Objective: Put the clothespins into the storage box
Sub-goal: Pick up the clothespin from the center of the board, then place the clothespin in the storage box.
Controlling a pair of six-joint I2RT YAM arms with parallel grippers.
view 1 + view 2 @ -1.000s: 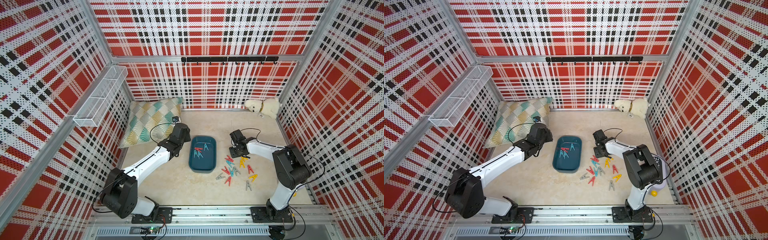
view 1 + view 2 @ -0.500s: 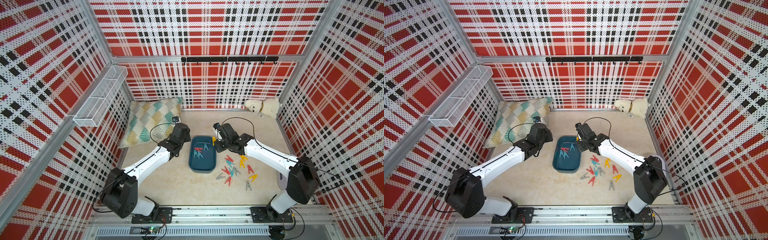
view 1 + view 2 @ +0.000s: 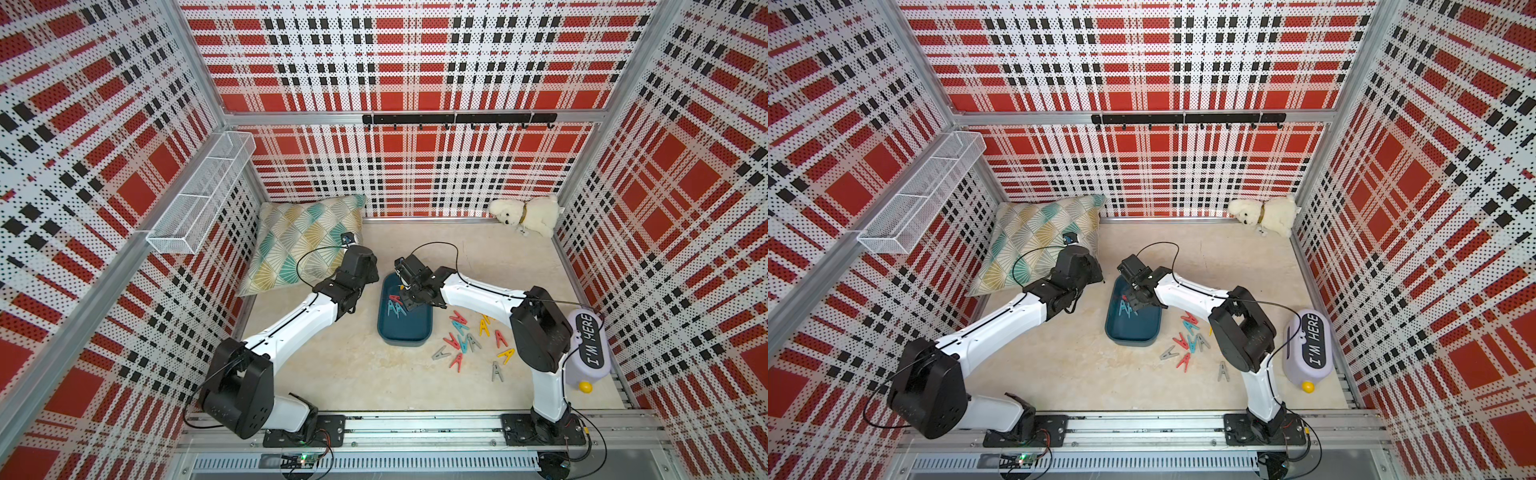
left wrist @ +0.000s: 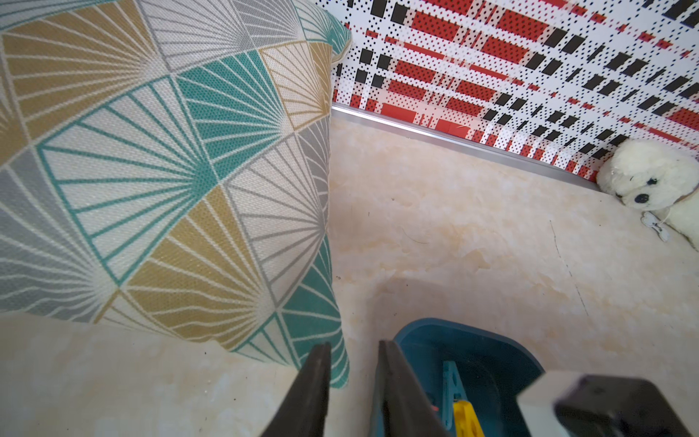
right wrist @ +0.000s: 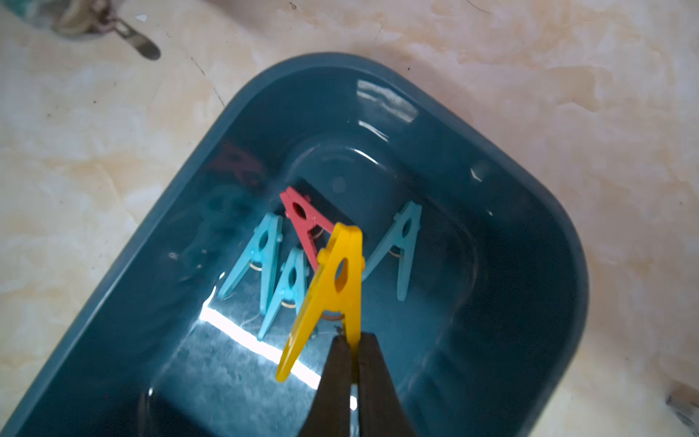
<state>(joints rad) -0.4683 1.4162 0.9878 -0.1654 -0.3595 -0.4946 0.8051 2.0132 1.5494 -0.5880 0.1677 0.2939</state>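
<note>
Black left jaws are standing slightly apart, gripping nothing, at the far-left corner of the storage box. Right jaws are pinching one leg of a yellow clothespin above the box, where three light-blue clothespins and a red clothespin are lying. More loose clothespins are lying scattered on the surface to its right.

A lilac container carries a label: "I'M HERE".
</note>
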